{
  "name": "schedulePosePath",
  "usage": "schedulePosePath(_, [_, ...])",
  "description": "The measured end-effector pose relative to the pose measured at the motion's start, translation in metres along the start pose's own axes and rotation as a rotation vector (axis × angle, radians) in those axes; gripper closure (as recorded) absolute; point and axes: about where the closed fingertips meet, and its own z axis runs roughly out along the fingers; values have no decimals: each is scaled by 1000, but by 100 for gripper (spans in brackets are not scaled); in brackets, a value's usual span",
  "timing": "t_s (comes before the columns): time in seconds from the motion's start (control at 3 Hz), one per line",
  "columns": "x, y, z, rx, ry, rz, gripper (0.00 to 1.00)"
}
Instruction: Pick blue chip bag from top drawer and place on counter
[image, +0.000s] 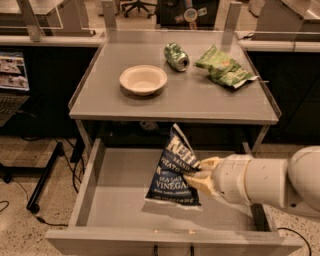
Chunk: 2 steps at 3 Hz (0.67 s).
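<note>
The blue chip bag (174, 170) hangs upright above the floor of the open top drawer (115, 202), its white lettering facing me. My gripper (199, 175) comes in from the right and is shut on the bag's right edge, holding it lifted off the drawer floor. The bag's top corner reaches the front edge of the counter (170, 102), which lies above and behind the drawer.
On the counter stand a cream bowl (143, 79), a green can on its side (177, 56) and a green chip bag (224, 71). The drawer has low side walls and a front lip (170, 242). My white arm (270, 181) spans the drawer's right side.
</note>
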Motion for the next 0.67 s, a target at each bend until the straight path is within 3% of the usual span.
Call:
schedulePosePath(0.33, [-31, -12, -36, 53, -8, -42, 100])
schedulePosePath(0.67, [-35, -12, -38, 56, -10, -48, 100])
